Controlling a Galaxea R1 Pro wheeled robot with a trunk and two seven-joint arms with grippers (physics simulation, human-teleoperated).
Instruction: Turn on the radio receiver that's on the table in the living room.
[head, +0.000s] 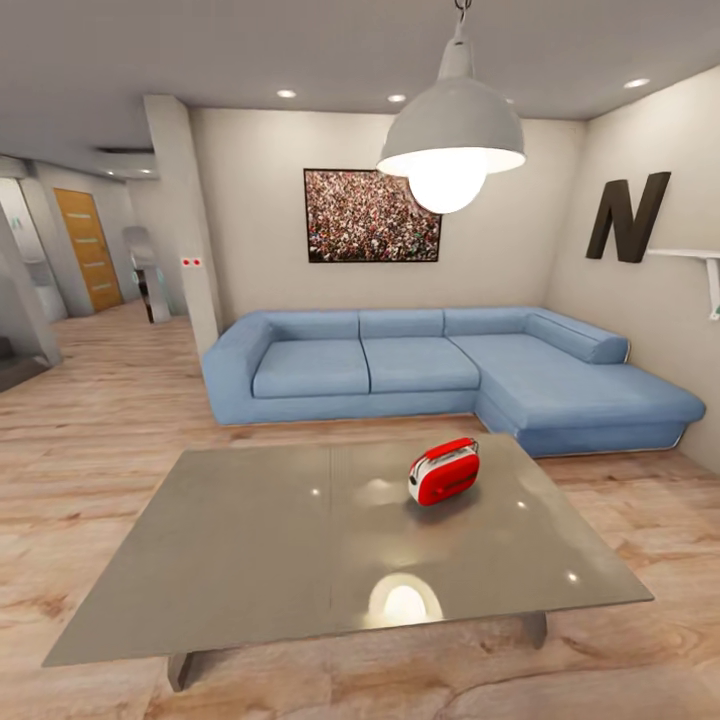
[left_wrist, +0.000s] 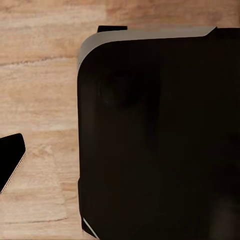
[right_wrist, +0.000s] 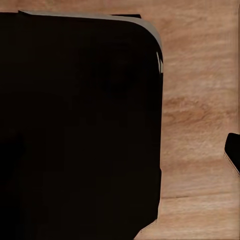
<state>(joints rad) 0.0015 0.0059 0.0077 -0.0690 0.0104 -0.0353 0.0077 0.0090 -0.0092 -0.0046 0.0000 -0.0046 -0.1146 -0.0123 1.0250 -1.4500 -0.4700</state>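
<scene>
jaws' state cannot be told in either wrist view: a dark rounded body is blocking each, over wood floor. red radio receiver is sitting upright on the glossy grey table, right of its centre seam, before the blue sofa.

Head camera stands back from the table, looking forward and slightly down across its glossy top toward the sofa beyond. Both wrist cameras face down, near a dark rounded body (unidentifiable), with wood floor beside it. All three views share that floor.
</scene>
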